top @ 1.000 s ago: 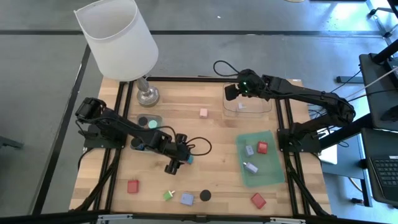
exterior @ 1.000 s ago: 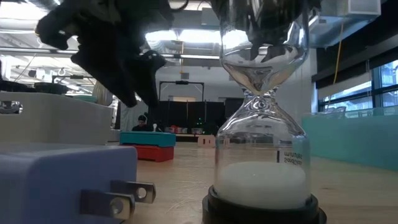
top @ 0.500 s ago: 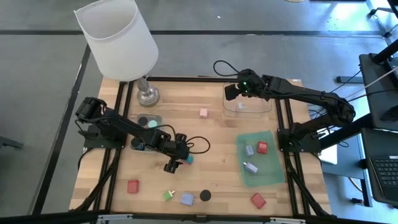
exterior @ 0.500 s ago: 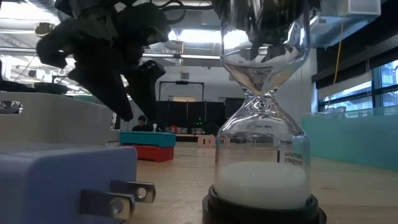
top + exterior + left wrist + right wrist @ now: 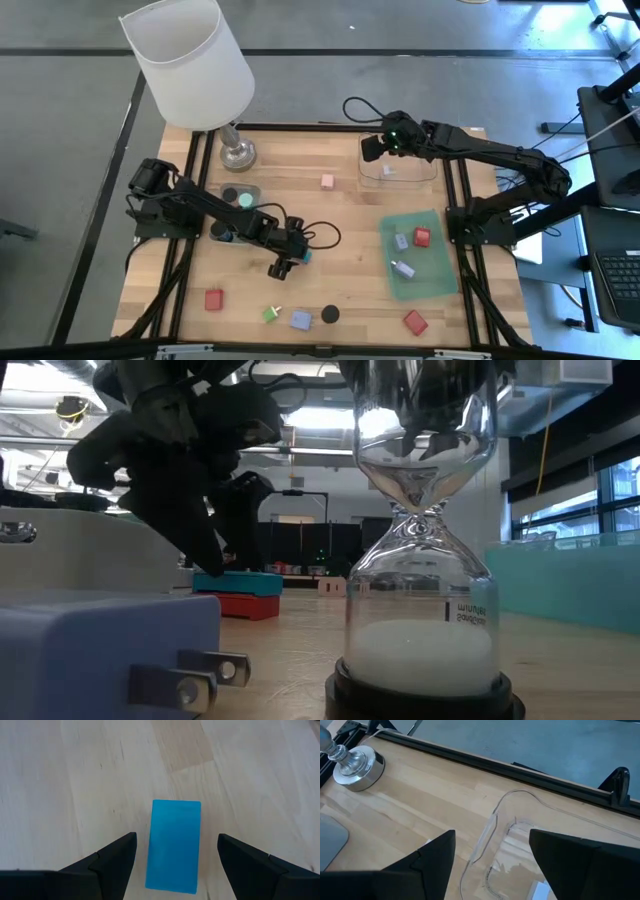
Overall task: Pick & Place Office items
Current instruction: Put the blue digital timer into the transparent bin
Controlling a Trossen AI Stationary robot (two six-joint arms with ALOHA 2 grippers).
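Clearly, the blue block (image 5: 173, 846) was bracketed, untouched, by the open left gripper (image 5: 175, 851); stiff and light, its long sides were probably best gripped.

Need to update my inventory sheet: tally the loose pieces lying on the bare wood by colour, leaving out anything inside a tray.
Red blocks: 2
Pink block: 1
Lilac-blue block: 1
Black round piece: 1
Green bit: 1
Blue block: 1
Total: 7
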